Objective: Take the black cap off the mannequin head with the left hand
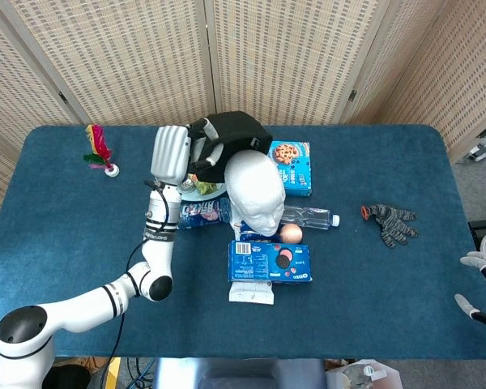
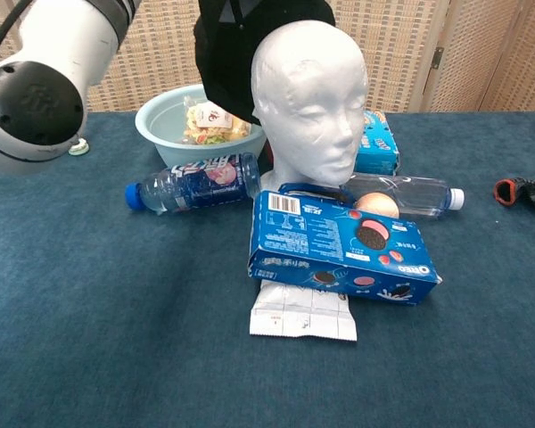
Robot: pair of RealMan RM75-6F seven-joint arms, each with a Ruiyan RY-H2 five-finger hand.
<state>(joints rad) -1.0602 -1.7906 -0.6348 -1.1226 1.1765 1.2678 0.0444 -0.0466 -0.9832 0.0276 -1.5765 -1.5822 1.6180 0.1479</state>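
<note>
A blue tabletop (image 1: 65, 243) carries the whole spread, backed by woven folding screens (image 1: 283, 57). The robot's left arm (image 1: 105, 300) reaches up from the near left corner, and its left hand (image 1: 172, 154) is raised above the tabletop, fingers gripping the black cap (image 1: 227, 134). The cap is off the mannequin head (image 1: 255, 190) and hangs in the air just behind and to the left of it, over the pale blue bowl (image 2: 165, 120); in the chest view the cap (image 2: 236, 45) shows beside the bare white head (image 2: 312, 89).

In front of the head lies a blue cookie box (image 2: 339, 245) resting partly on a white packet (image 2: 303, 314). A second cookie box (image 1: 292, 166) lies behind the head. To the left of the head a bottle with a blue label (image 2: 196, 180) lies on its side; to the right lies a clear bottle (image 2: 410, 194), with an egg (image 1: 290, 233) touching it. A grey glove (image 1: 391, 223) lies well to the right. A small shuttlecock with pink feathers (image 1: 97, 150) stands at the far left.

The right hand (image 1: 482, 284) sits at the near right edge, fingers spread, holding nothing.
</note>
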